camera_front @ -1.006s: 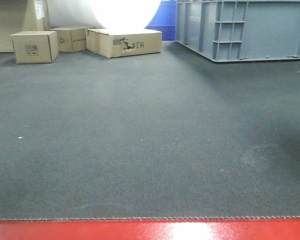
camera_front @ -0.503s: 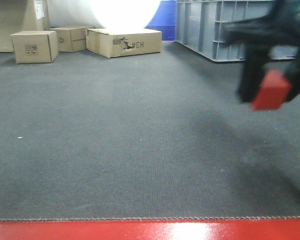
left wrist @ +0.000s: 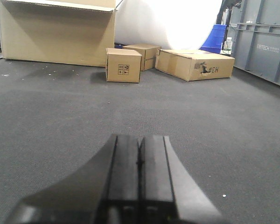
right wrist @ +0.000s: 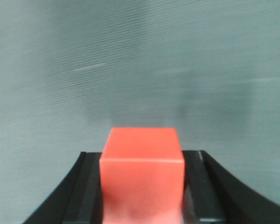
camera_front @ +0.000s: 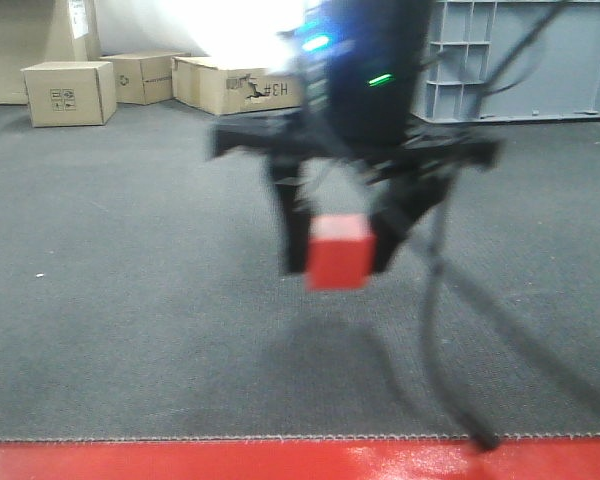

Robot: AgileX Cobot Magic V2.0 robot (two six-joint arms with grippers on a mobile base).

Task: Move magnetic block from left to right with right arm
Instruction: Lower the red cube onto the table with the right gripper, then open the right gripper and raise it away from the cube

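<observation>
Grey carpet (camera_front: 130, 330) lay bare around the arm; cardboard boxes (camera_front: 70, 92) and grey crate (camera_front: 520, 55) sat far back. Right gripper (camera_front: 338, 250) clamped the red block (camera_front: 338, 252) above the carpet, one flat face toward the front camera; cube, no long axis. Left gripper (left wrist: 139, 182) fingers pressed together.

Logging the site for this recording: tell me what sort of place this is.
Probably a warehouse or storage area turned test space: brown cardboard boxes stand on dark grey ribbed floor matting, beside a large grey plastic crate and a blue plastic bin.
</observation>
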